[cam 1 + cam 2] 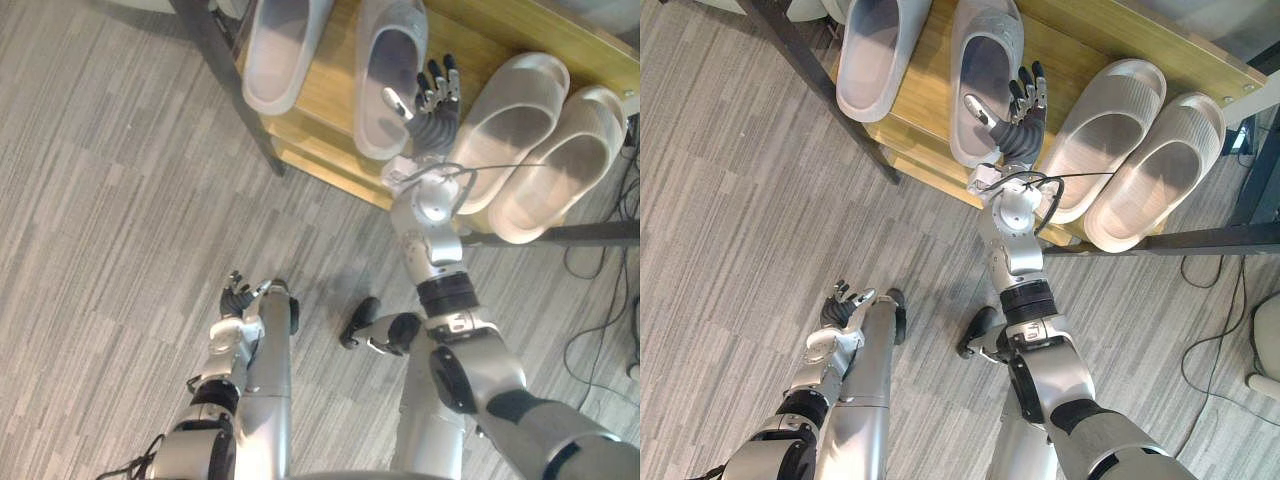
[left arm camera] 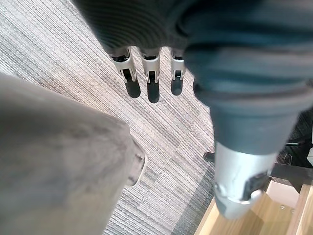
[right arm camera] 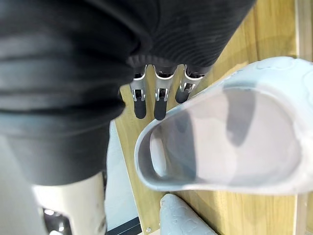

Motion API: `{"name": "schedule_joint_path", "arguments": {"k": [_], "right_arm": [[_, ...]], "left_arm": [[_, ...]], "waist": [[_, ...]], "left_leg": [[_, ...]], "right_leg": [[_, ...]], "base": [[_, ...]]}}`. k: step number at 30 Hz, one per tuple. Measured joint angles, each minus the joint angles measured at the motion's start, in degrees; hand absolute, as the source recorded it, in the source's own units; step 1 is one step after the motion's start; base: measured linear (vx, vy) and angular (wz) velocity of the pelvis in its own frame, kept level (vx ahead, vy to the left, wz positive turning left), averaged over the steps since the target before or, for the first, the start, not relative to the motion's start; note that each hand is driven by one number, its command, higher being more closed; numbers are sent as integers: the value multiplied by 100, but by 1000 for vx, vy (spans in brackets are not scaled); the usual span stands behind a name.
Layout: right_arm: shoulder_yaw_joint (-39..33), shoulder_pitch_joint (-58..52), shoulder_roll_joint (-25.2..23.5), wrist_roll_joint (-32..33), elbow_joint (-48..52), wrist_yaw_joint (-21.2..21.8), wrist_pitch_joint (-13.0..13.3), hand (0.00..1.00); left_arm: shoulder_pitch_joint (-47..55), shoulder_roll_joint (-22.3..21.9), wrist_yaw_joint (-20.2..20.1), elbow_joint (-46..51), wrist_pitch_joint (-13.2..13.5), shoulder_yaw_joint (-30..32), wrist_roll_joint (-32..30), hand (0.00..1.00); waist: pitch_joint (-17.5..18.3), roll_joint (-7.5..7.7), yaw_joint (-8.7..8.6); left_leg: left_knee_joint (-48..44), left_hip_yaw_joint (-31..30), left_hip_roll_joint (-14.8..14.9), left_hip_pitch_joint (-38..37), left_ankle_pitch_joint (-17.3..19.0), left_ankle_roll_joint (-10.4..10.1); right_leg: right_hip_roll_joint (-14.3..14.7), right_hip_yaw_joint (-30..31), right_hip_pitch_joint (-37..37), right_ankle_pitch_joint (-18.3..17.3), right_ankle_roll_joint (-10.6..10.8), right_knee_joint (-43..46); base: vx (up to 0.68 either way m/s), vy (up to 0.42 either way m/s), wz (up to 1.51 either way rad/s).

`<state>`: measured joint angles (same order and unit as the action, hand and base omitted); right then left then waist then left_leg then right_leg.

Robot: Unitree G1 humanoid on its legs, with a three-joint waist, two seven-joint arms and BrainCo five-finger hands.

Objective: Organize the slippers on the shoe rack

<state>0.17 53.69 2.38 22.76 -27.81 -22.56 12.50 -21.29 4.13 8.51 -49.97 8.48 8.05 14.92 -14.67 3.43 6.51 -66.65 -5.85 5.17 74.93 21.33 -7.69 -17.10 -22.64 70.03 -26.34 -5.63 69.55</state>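
The floor, made of grey striped planks, takes most of the view. At its far side stands the shoe rack, a shelf of light wood on a dark metal frame.

Four slippers lie on the shelf in a row, all with the opening up. To my left are the two grey ones, the outer grey slipper and the inner grey slipper, with a strip of bare wood between them. To my right are the first cream slipper and the second cream slipper. These two lie close side by side and seem to touch, and they are turned at an angle to the grey ones. Their near ends reach the front edge of the shelf.

My right hand is over the shelf, between the inner grey slipper and the first cream slipper. Its fingers are straight and spread apart, and it holds nothing. The thumb points over the opening of the inner grey slipper. In the right wrist view the fingertips are just beside a slipper's rim, but I cannot tell if they touch it.

My left hand hangs low over the floor, well apart from the rack. Its fingers are relaxed and hold nothing.
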Motion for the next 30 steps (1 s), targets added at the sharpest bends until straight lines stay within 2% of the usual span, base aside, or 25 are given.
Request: {"name": "schedule_joint_path", "arguments": {"k": [5,11,17,21,27,30], "right_arm": [[2,469,8,421,-552,200,53,0],[-16,747,9,500,-1011,230,50,0],[-171,1116,77,772,-1382,224,106,0],[-225,1161,118,770,-1420,196,101,0],[-228,1168,172,634,-1419,148,78,0],[-228,1146,241,409,-1419,91,-36,0]], "left_arm": [[-6,-62,-104,65,55,-2,50,0],[-39,-155,-129,97,106,-4,71,0],[-114,-168,-128,92,123,-6,103,0],[-120,-217,-125,96,130,-7,104,0],[-122,-240,-128,97,128,-7,111,0],[-117,-240,-125,82,104,-1,168,0]], "waist": [[-9,-14,62],[-37,-61,191],[-59,-99,209],[-78,-131,274],[-83,-144,283],[-86,-148,281]], "left_leg": [[55,-146,-83,109,-76,-61],[59,-197,-112,190,-88,-76],[51,-264,-127,276,-126,-118],[54,-273,-128,275,-134,-134],[56,-274,-120,259,-142,-147],[47,-235,-94,213,-142,-146]], "right_leg": [[-77,-153,7,-22,20,23],[-88,-198,42,-41,54,24],[-94,-253,99,-44,51,51],[-98,-256,99,-63,41,72],[-91,-256,98,-73,5,82],[-74,-222,82,-56,-25,75]], "base": [[-1,42,14],[5,66,4],[8,49,3],[-5,41,2],[-1,45,1],[6,56,-5]]}}
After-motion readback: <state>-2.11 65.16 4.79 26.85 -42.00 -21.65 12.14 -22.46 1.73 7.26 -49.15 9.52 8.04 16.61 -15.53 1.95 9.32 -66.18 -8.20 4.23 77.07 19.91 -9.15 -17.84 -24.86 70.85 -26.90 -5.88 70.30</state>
